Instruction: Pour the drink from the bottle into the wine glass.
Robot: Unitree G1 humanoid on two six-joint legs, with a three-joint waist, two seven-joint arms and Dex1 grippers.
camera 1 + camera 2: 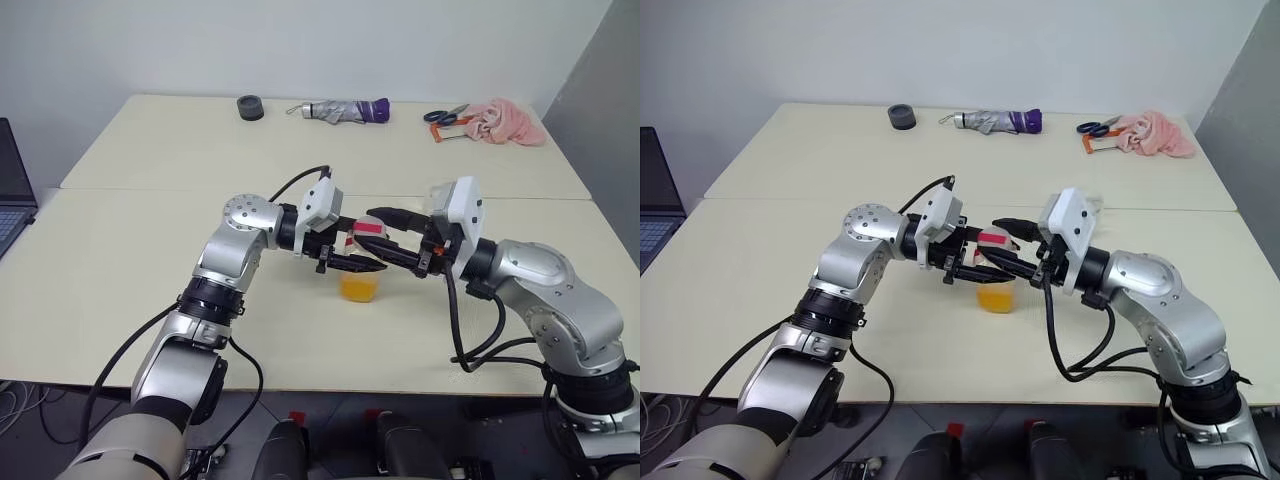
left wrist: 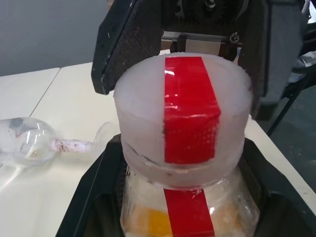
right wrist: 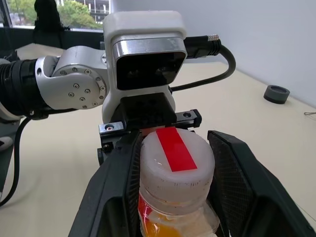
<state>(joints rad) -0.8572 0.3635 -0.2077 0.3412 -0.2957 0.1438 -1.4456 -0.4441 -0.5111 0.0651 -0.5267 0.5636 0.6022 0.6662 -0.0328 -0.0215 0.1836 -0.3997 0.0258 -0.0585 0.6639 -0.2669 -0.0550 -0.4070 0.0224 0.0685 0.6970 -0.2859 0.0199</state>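
We saw the bottle [image 1: 360, 268] held upright above the near table [image 1: 120, 290], roughly at its middle, with the orange drink [image 1: 359, 288] filling its lower part. A red stripe ran down its side and across its white screw cap [image 3: 174, 160].

The left gripper [image 1: 362, 264] reached in from the left and pinched the bottle's body just under the cap, one black finger on each side. The right gripper [image 1: 1002, 240] came from the right, its fingers [image 3: 237, 173] flanking the cap; they stood close beside it, but we could not tell whether they pressed it or stayed slightly spread.

In the left wrist view the wine glass [image 2: 29, 145] lay on its side on the tabletop, well apart from the bottle.

On the far table [image 1: 200, 150] there were a small dark ring-shaped object [image 1: 250, 107] at the left, a folded grey-purple umbrella [image 1: 345, 110] near the middle, and blue-handled scissors [image 1: 445, 115] just beside a crumpled pink cloth [image 1: 505, 123] at the right. A laptop [image 1: 12, 195] sat at the far left edge.
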